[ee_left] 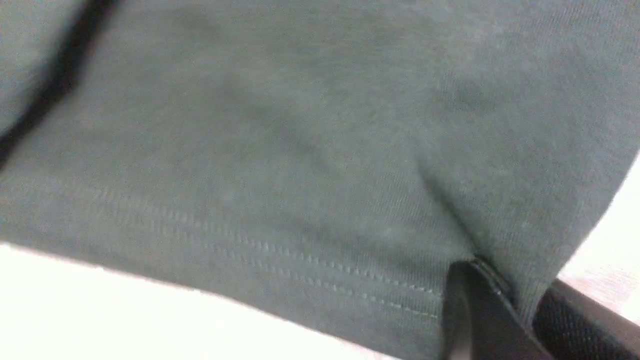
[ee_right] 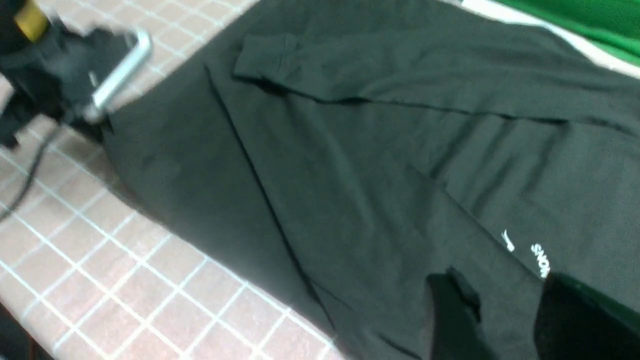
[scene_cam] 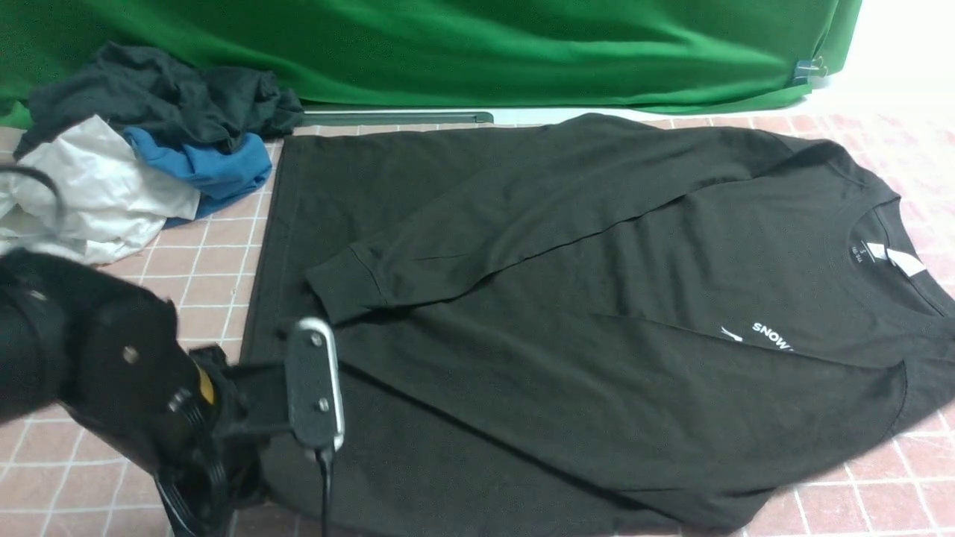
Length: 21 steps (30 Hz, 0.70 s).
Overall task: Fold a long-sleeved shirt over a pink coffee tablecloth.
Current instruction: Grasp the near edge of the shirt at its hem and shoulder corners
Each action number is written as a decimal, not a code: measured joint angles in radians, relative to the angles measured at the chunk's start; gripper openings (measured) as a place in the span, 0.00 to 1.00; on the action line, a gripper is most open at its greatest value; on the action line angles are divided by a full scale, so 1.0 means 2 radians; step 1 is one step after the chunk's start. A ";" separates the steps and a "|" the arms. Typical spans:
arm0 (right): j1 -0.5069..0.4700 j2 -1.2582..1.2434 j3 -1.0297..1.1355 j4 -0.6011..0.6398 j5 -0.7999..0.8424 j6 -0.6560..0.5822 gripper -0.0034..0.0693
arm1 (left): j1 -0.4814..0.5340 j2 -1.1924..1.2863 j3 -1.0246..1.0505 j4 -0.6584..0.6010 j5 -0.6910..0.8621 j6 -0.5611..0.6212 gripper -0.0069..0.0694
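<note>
The black long-sleeved shirt (scene_cam: 567,313) lies flat on the pink coffee tablecloth (scene_cam: 201,291), collar and white neck label to the right, hem to the left. Both sleeves are folded across the body, and part of the white "SNOW" print (ee_right: 540,260) shows. My left gripper (ee_left: 500,305) is low at the near left corner of the hem and is shut on the long-sleeved shirt's edge; in the front view the wrist camera bracket (scene_cam: 315,384) hides its tips. My right gripper (ee_right: 510,312) hovers over the chest area, fingers apart, holding nothing. The front view does not show it.
A heap of dark, blue and white garments (scene_cam: 142,156) lies at the far left. The green backdrop cloth (scene_cam: 477,52) hangs along the back. A black cable (scene_cam: 325,485) hangs from the left wrist near the front edge.
</note>
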 joint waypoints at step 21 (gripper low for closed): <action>-0.246 0.236 0.077 0.070 -0.066 -0.420 0.51 | 0.000 -0.166 -0.022 -0.007 0.086 -0.097 0.15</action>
